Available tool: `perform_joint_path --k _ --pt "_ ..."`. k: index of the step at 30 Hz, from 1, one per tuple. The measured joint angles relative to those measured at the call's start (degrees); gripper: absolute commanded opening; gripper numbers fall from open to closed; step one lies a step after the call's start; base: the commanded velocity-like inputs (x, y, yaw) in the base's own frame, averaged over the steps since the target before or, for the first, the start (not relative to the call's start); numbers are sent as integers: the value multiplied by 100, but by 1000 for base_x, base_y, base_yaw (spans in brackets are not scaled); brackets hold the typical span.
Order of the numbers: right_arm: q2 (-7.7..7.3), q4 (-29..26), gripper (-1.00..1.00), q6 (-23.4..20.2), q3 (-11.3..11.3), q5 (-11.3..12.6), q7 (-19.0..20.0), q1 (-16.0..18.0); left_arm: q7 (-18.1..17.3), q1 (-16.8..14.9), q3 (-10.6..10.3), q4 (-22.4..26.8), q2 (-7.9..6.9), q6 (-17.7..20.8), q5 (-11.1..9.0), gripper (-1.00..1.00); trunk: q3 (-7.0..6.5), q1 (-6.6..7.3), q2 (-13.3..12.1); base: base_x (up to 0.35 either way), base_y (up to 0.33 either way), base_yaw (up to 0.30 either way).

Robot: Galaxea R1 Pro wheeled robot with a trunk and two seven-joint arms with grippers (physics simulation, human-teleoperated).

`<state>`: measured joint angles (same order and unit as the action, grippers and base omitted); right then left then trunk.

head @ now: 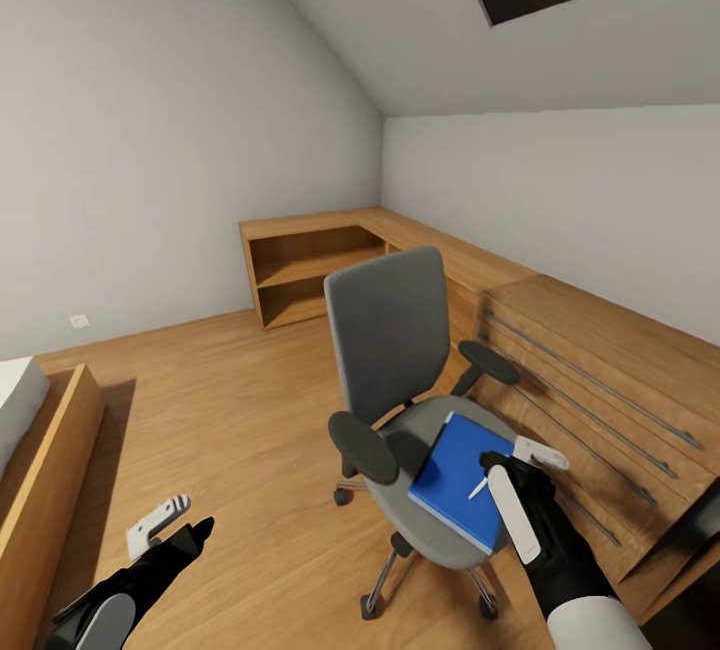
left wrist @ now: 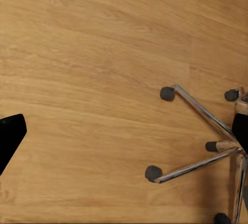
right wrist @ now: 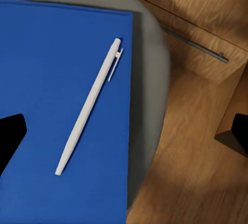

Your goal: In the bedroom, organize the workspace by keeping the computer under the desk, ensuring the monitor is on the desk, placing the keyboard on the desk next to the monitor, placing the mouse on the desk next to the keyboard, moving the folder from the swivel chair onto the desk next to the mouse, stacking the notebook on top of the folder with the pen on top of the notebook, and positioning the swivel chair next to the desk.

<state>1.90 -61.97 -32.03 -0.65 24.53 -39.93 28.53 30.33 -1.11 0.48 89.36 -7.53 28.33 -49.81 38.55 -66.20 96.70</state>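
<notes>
Right pincer [head: 520, 490] is hanging spread wide over the blue folder [head: 462, 480] with the pen [head: 479, 486] lying on top, both sitting on the grey swivel chair [head: 395, 350] seat, while the left pincer [head: 165, 530] hovers open over bare wood floor [head: 240, 410].

A light-wood dresser [head: 600, 380] with long metal bar handles is seen along the right wall. An open wooden shelf unit [head: 300, 275] adjoins its far end in the corner. Across the wood floor [head: 230, 430] from the dresser, a bed frame [head: 45, 460] is seen. A wall outlet [head: 79, 321] is noted beyond the bed.
</notes>
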Motion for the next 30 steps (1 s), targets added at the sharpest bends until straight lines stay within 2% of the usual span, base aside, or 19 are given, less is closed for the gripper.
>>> perform_joint_path --k 9,20,30 --pt "0 1 100 4 9 -1 0 0 -2 0 -11 -21 -1 1 -7 100 0 1 0 204 45 0" --pt "-7 127 100 10 28 -9 12 0 9 0 -12 -24 -1 1 -10 100 0 0 0 45 6 0" --pt "-14 182 100 12 40 -12 22 0 -6 0 -12 -24 -1 8 -12 100 0 0 0 139 0 0"
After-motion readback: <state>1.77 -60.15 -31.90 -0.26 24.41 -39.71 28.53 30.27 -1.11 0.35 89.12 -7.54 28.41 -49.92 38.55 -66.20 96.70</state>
